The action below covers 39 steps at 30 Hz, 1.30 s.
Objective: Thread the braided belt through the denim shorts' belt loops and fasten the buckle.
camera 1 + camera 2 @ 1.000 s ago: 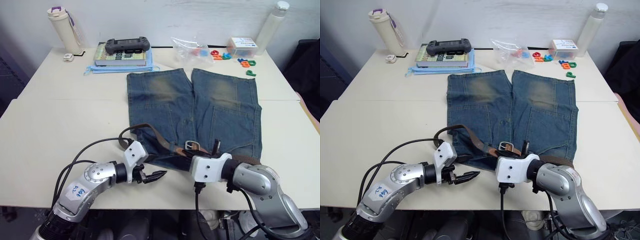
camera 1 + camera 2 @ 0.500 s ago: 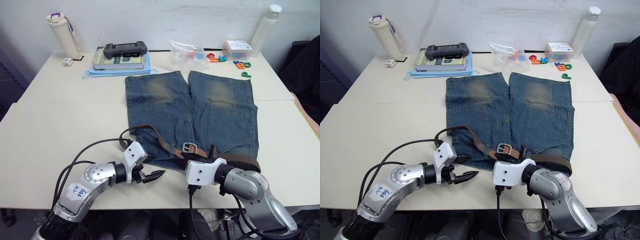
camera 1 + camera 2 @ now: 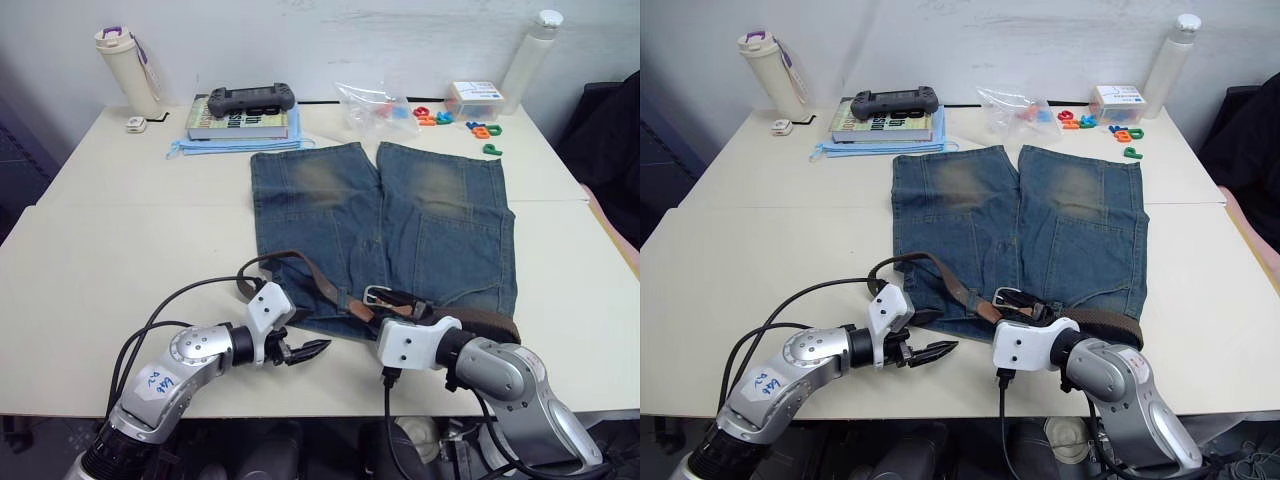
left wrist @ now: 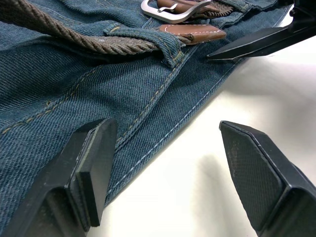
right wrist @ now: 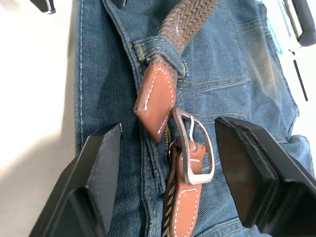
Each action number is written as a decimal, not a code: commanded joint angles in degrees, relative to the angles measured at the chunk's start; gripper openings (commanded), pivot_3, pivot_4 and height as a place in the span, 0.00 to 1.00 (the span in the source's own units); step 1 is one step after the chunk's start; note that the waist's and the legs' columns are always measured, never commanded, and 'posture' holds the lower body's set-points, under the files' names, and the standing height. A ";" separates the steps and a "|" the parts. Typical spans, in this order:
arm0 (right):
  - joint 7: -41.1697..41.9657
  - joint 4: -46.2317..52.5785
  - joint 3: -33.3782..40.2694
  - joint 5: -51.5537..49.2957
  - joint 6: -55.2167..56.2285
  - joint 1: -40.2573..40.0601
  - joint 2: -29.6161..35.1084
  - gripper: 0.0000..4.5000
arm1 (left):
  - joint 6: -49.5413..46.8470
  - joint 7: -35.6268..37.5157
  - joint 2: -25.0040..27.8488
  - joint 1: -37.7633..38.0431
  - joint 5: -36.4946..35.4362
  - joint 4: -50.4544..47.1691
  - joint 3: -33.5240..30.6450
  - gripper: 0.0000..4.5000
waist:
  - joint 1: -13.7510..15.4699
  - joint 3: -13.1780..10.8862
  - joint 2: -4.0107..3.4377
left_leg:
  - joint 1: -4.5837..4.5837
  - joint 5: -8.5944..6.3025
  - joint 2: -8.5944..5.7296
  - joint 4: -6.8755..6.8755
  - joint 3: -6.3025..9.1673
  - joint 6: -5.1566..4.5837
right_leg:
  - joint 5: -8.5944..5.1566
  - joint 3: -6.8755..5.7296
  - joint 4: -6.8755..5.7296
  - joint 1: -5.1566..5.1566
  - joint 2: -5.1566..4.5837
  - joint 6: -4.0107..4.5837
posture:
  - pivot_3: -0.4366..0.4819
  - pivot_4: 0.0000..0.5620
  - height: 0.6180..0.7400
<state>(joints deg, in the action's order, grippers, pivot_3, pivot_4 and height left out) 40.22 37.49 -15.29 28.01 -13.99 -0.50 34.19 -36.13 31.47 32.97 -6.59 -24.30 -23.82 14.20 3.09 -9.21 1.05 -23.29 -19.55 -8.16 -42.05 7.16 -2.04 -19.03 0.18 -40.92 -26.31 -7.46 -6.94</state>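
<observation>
The denim shorts [image 3: 430,220] lie flat on the table, waistband toward me. The braided belt [image 3: 322,282] curves over the waistband's left part. Its tan tip [image 5: 155,96] sticks out of a belt loop [image 5: 159,53], next to the silver buckle [image 5: 193,148]. My right gripper [image 5: 168,182] hovers open over the tip and buckle, holding nothing. My left gripper [image 3: 308,350] is open at the waistband's edge on the bare table, its fingers [image 4: 91,168] straddling the denim hem, apart from the belt.
At the table's back stand a cream bottle [image 3: 125,65], a book stack with a game controller [image 3: 245,105], a plastic bag [image 3: 375,100], a small box [image 3: 475,95], coloured letters [image 3: 485,130] and a white bottle [image 3: 525,45]. A black cable [image 3: 175,300] loops from my left arm.
My right gripper has gone from shut to open above the belt tip and buckle. The left gripper has stayed where it was, still open.
</observation>
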 commanded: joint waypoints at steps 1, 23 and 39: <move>-0.66 3.13 1.03 -0.26 0.35 0.12 -0.55 0.73 | -3.79 -0.96 0.60 1.50 3.39 5.53 1.18 0.83 | 0.00 0.00 0.00 | 0.00 0.00 0.00 0.00 0.00 0.00 | 0.00 0.00 0.00 0.00 0.00 0.00 | 0.48 0.27 0.34; 5.62 10.55 6.27 -6.61 -6.67 -1.03 -0.12 0.03 | -3.66 -0.57 0.41 1.01 3.58 6.11 1.98 0.83 | 0.11 -0.04 -0.05 | -0.01 -0.01 0.00 0.07 0.04 -0.02 | 0.00 -0.02 0.06 0.00 0.00 0.00 | 0.48 0.27 0.34; 19.08 11.98 31.22 -34.24 -23.24 9.21 13.74 0.03 | -3.54 -0.12 0.29 0.64 3.76 6.72 2.07 0.83 | 0.84 -0.21 -0.35 | 0.18 0.06 0.07 0.73 0.37 -0.12 | 0.33 -0.44 1.52 0.68 -0.01 -0.20 | 0.48 0.27 0.34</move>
<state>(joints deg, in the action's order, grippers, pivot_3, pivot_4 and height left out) 59.05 48.39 11.13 -4.60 -37.95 7.36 46.15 -36.17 32.58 32.35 -8.10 -24.24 -22.99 15.49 3.92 -9.43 0.70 -23.09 -19.51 -8.09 -41.26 7.53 -2.14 -18.69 -0.28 -39.35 -25.61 -7.48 -7.13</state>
